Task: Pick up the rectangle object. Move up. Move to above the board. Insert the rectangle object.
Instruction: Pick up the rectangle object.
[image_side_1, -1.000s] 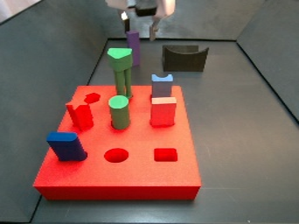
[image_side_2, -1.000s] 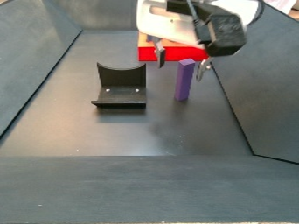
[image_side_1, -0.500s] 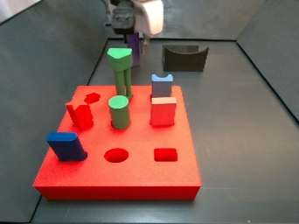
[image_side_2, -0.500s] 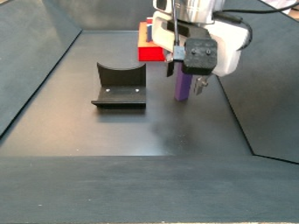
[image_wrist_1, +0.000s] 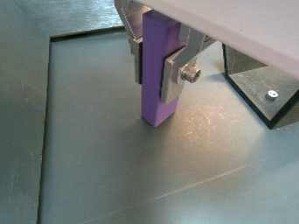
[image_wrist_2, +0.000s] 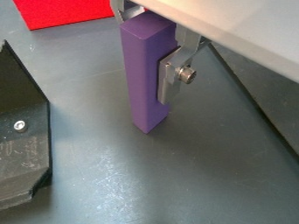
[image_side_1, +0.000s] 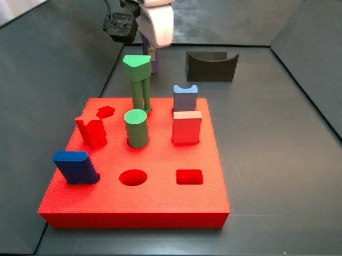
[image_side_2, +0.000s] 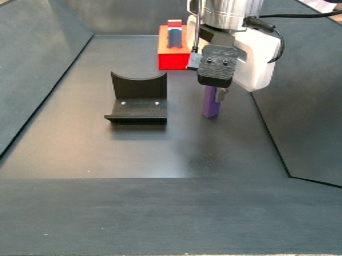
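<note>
The rectangle object (image_wrist_1: 156, 83) is a slim purple block standing upright on the dark floor, its foot resting on the surface. My gripper (image_wrist_1: 156, 68) has come down over its upper half, and in both wrist views the silver fingers (image_wrist_2: 173, 75) press flat against its sides, shut on it. In a side view the gripper (image_side_2: 214, 88) covers the top of the purple block (image_side_2: 211, 105). The board (image_side_1: 134, 205) is a wide red slab in front of the gripper (image_side_1: 148, 40); here the block is mostly hidden behind a green peg. A corner of the board (image_wrist_2: 65, 10) appears in a wrist view.
Two green pegs (image_side_1: 138, 80), a dark-blue block (image_side_1: 75, 165), a light-blue block (image_side_1: 185, 97), a salmon-red block (image_side_1: 186, 127) and a red piece (image_side_1: 91, 130) stand on the board. The dark fixture (image_side_2: 136, 97) sits beside the purple block. Sloped walls ring the floor.
The gripper has come down from above the purple block until its fingers sit on either side of the block's upper half. The block itself has not moved.
</note>
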